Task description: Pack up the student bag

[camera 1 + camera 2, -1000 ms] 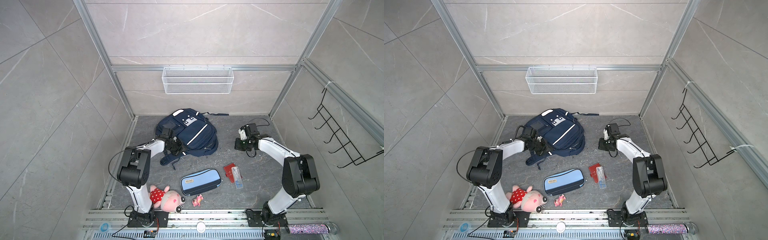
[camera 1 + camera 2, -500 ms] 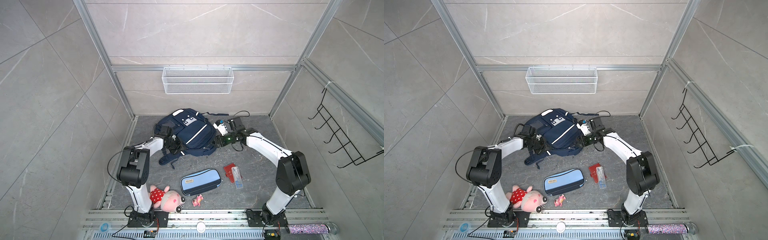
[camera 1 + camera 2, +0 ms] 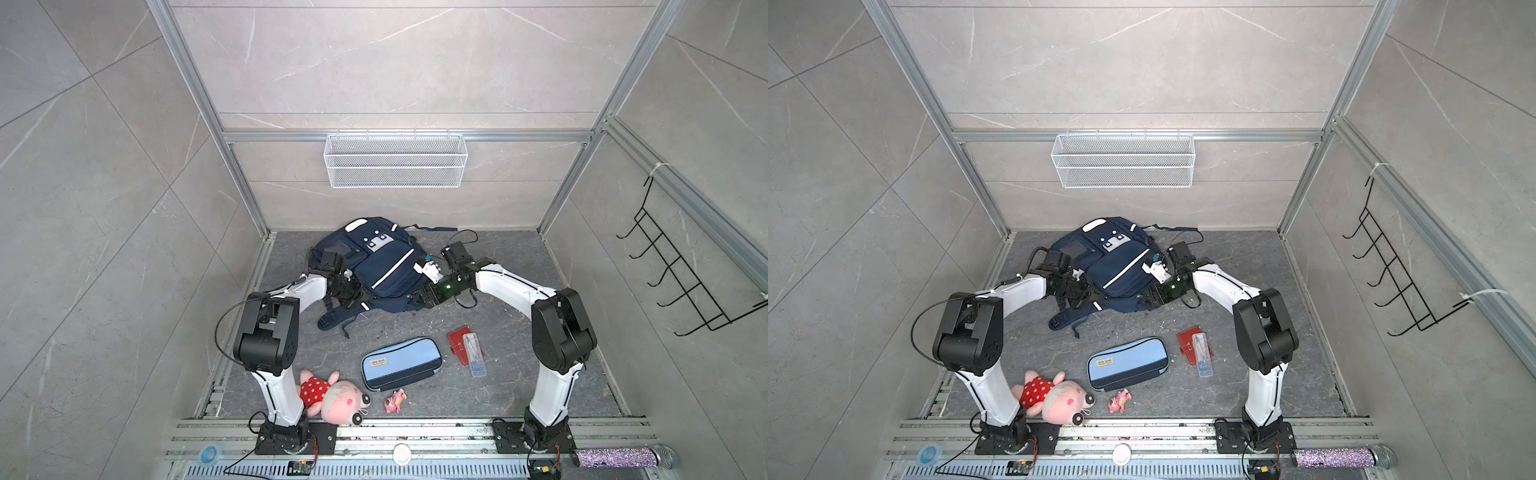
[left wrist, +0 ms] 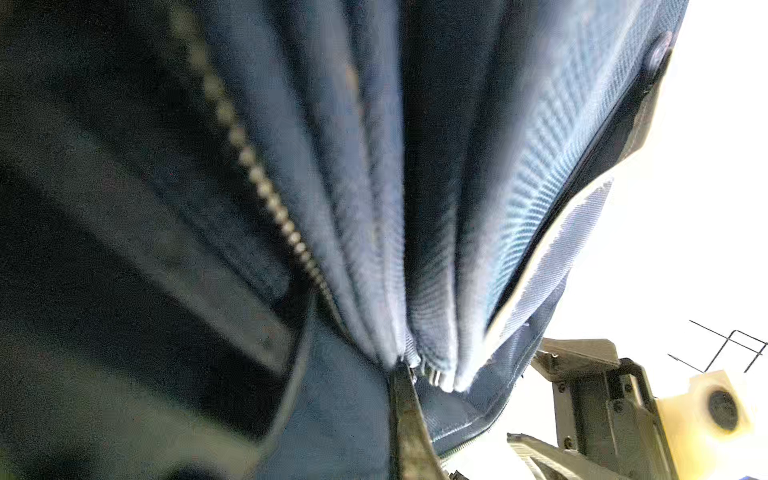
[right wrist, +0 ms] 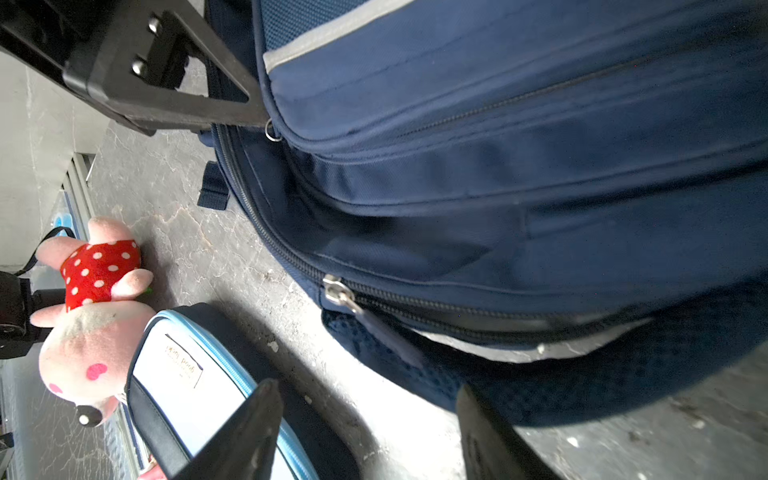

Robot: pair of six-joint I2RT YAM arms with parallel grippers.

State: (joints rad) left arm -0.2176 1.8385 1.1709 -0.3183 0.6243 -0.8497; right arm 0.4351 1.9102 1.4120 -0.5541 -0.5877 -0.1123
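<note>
Two pincers reach in to the student bag [image 3: 386,266], one from each side. The big dark blue bag lies with its front up at the back of the grey surface [image 3: 519,374]. The left pincer [image 4: 409,372] is pressed together and pinches a fold of the bag's blue cloth beside a zip. The right pincer [image 5: 365,386] is spread wide, with nothing in it, and sits low by the bag's near edge, close to a silver zip pull [image 5: 343,295]. Nearer the front lie a light blue pencil case [image 3: 401,363], a red flat thing [image 3: 457,340] with a clear box [image 3: 473,357] touching it, and a pink plush toy [image 3: 332,395] in a red dotted dress.
</note>
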